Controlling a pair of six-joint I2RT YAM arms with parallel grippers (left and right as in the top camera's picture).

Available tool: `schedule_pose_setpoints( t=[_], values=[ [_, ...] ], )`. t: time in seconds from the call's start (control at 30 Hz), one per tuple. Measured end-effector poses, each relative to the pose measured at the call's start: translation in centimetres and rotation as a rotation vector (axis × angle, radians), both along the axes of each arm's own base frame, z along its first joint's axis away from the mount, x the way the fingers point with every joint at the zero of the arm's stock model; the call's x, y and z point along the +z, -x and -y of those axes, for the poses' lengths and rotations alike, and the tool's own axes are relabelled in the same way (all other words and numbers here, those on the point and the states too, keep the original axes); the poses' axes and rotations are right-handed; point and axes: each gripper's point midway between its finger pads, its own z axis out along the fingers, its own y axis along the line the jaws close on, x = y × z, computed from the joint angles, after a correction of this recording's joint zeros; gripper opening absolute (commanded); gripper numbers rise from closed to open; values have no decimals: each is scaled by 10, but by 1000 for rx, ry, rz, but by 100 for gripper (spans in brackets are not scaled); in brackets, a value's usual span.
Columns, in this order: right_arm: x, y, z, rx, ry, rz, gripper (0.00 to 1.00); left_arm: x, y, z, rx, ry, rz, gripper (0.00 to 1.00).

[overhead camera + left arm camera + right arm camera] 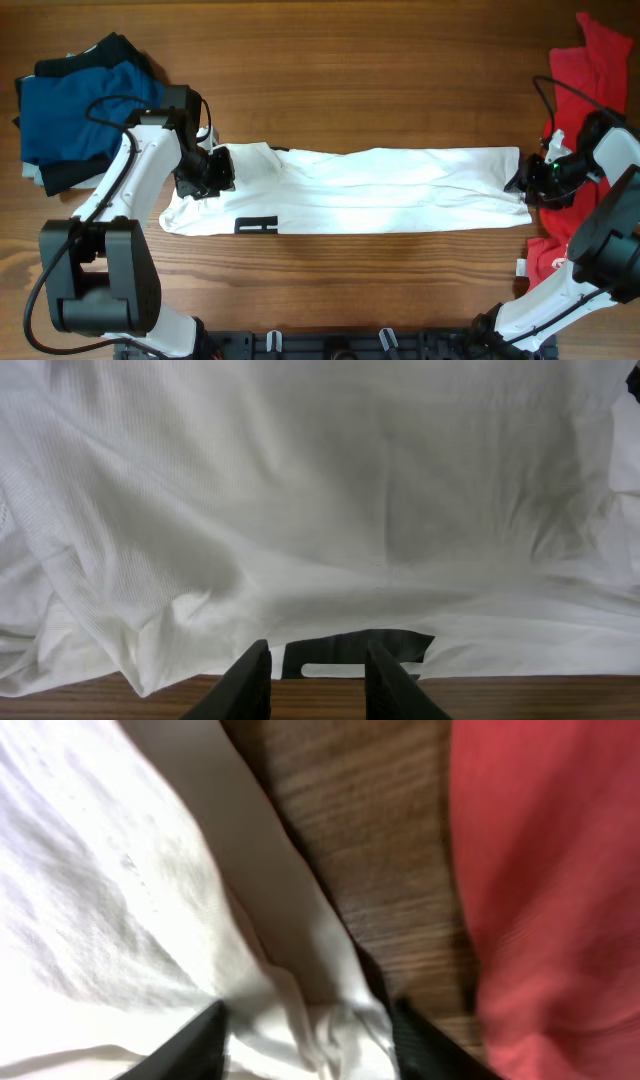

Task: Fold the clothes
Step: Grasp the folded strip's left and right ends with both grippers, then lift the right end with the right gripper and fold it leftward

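White T-shirt [380, 190] lies lengthwise left to right; black print [256, 226] at left.

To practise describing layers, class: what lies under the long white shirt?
The white shirt lies on the wooden table; wood shows along its edges. Anything else beneath is hidden by the cloth.

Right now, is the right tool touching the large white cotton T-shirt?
Touching. Right wrist view: the right tool straddles the white T-shirt, hem bunched against both fingers.

Brown wooden table [350, 90] with lengthwise grain lines
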Motion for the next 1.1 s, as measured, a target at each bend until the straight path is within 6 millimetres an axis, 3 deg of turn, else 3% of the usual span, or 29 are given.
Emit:
schedule_pose_setpoints(
  t=[0.07, 0.6, 0.7, 0.9, 0.97, 1.1],
  values=[
    [0, 1, -3, 1, -15, 0, 4, 0, 0, 0, 0, 0, 0, 30],
    [5, -7, -18, -19, -80, 37, 4, 0, 0, 0, 0, 0, 1, 30],
    [22, -12, -9, -55, -31, 57, 4, 0, -1, 0, 0, 0, 2, 30],
    [88, -38, 12, -75, 94, 191, 5, 0, -2, 0, 0, 1, 8, 31],
    [104, -41, 10, -65, 118, 224, 4, 0, -2, 0, 0, 1, 9, 31],
    [121, -46, -14, 6, 136, 257, 4, 0, -3, 0, 0, 0, 13, 31]
  ],
)
